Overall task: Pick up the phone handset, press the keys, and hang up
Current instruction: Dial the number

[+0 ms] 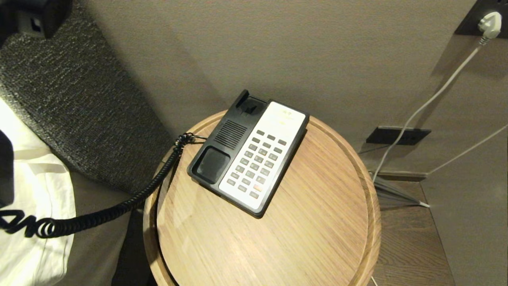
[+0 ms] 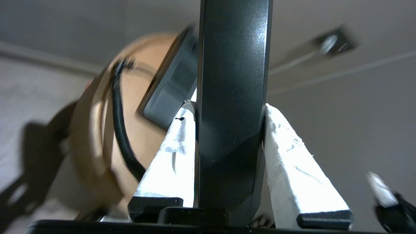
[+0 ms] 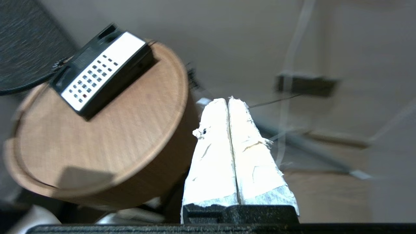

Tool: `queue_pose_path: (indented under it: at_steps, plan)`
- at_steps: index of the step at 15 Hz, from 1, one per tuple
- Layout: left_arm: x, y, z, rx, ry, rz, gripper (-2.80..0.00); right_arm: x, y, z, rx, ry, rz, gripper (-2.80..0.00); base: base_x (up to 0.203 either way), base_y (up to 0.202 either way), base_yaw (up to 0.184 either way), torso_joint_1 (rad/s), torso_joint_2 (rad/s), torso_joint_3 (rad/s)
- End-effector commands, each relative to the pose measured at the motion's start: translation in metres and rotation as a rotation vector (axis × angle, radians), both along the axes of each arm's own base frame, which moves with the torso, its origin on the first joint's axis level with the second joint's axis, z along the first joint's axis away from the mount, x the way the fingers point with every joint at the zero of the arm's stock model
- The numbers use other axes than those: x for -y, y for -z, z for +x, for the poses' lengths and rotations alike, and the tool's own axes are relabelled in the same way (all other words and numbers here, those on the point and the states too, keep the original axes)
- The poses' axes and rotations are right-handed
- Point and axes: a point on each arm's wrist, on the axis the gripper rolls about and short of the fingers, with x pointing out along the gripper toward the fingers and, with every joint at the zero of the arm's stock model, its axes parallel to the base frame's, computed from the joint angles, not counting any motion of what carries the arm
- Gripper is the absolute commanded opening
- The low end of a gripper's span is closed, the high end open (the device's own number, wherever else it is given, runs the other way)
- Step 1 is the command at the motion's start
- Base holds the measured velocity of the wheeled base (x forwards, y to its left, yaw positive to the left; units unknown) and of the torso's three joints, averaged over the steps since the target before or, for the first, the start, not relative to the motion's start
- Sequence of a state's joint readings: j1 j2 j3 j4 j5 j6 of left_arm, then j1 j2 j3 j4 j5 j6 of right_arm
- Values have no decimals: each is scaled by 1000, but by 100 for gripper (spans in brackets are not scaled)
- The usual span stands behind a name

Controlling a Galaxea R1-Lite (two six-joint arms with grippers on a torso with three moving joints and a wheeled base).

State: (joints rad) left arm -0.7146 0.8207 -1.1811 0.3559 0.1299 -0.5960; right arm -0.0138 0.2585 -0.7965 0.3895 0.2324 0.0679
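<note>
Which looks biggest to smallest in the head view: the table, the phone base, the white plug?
1. table
2. phone base
3. white plug
The plug sits farther from the camera, but the gaps are too wide for that to change the order.

The phone handset [image 2: 232,81] is a long black plastic receiver with a smooth, shiny surface. It is off its cradle, held between two white padded fingers [image 2: 172,152], one on each side. Its black coiled cord [image 1: 119,206] runs from the phone base [image 1: 250,153], over the edge of the round wooden table [image 1: 317,222].
</note>
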Motion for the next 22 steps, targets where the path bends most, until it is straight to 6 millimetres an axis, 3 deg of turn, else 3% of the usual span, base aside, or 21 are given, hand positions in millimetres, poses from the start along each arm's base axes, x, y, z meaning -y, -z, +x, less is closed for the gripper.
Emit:
queue_pose_path:
  at_steps: [1, 3, 5, 7, 9, 11, 14, 19, 22]
  plan:
    - [6, -2, 7, 21, -8, -25, -280, 0, -33, 98, -297, -46, 15, -280, 0, 0, 0, 0, 0, 0]
    - [8, 5, 10, 29, -10, -33, -280, -1, -39, 160, -433, -100, 26, -280, 0, 0, 0, 0, 0, 0]
    - [8, 9, 11, 6, -51, -76, -280, -17, -45, 207, -495, -224, 8, -280, 0, 0, 0, 0, 0, 0]
    - [7, 6, 12, 1, -87, -96, -280, -48, -57, 240, -509, -343, -30, -280, 0, 0, 0, 0, 0, 0]
    - [6, 10, 17, -33, -135, -125, -280, -74, -78, 262, -466, -389, -49, -280, 0, 0, 0, 0, 0, 0]
    - [4, 24, 16, -76, -131, -131, -280, -107, -93, 271, -452, -456, -72, -280, 0, 0, 0, 0, 0, 0]
    - [4, 30, 14, -92, -94, -145, -280, -144, -89, 268, -497, -486, -108, -280, 0, 0, 0, 0, 0, 0]
    - [-8, 51, -7, -81, -59, -155, -280, -167, -78, 254, -630, -536, -78, -280, 0, 0, 0, 0, 0, 0]
    - [-8, 46, -10, -33, 5, -183, -280, -180, -71, 257, -668, -549, -64, -280, 0, 0, 0, 0, 0, 0]
